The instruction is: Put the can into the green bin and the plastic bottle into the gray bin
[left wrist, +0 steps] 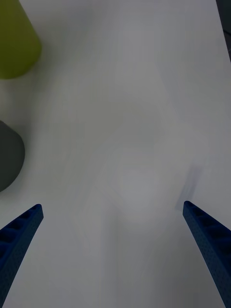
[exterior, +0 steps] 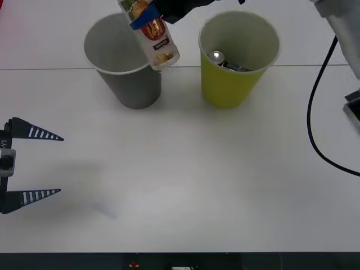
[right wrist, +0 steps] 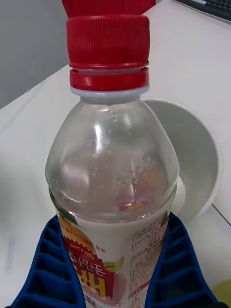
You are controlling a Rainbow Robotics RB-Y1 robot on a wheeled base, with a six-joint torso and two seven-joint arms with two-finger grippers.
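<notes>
two bins far on counter (exterior: 180, 185): gray bin (exterior: 126, 84) left, green bin (exterior: 230, 84) right, apart. can (exterior: 222, 59) lies inside green bin. right end effector (exterior: 147, 21) clamped on plastic bottle (exterior: 153, 35), tilted above gray bin's right rim. left end effector (exterior: 34, 164) near left, fingers apart, holding nothing, above counter.

Wide bare worktop (exterior: 185, 185) across the near and middle stretch. At the far side, gray bin (exterior: 125, 62) on the left and green bin (exterior: 236, 59) on the right, a narrow lane between. Gray bin's mouth partly blocked at its right rim by the tilted plastic bottle (exterior: 153, 35). Can (exterior: 216, 56) inside the green bin. Black cable (exterior: 323, 121) looping over the right edge.
</notes>
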